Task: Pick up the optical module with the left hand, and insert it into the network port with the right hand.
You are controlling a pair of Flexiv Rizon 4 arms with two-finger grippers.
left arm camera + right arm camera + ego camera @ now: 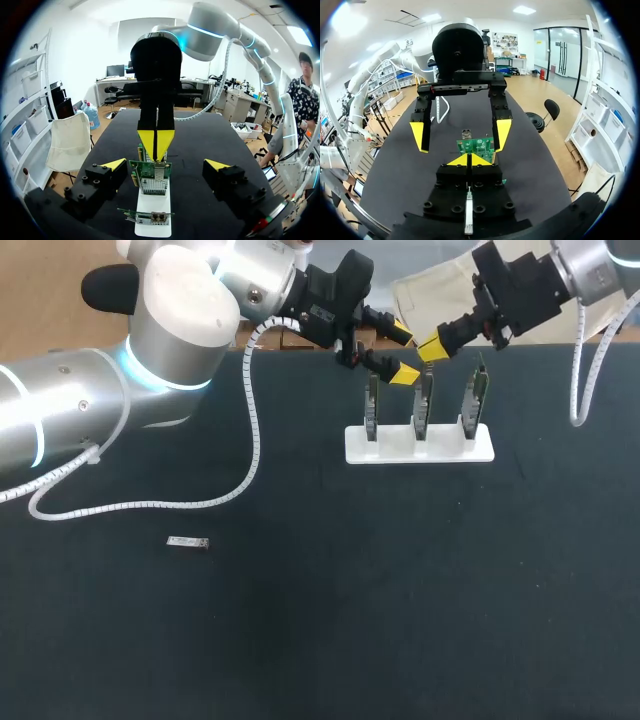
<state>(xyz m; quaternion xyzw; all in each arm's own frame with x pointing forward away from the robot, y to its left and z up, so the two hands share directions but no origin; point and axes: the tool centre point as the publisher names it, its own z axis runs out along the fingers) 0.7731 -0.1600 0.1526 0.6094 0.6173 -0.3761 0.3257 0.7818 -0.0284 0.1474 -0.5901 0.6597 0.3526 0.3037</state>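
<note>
Distance is what the coming grab turns on. The small silver bar-shaped optical module lies flat on the black-covered desk in the lower left of the head view. It is on its own with nothing touching it, and its long axis runs almost left to right across the frame.

Further back, in the upper middle, a white plastic stand holds three green network cards upright in a row, and both arms are gathered there. The left end effector, on the silver arm coming in from the left edge, has its yellow-tipped fingers spread. In its own wrist view they stand either side of what seems to be the middle card, apart from it. The right end effector, reaching in from the upper right corner, has its tips pressed together on nothing I can see, just over that card's top edge.

So the optical module lies down and to the left of the left end effector, well apart from it. The left is the nearer of the two, though not by much. I'd judge it must swing toward the lower left, descend, and set its fingers across the module's narrow width.
</note>
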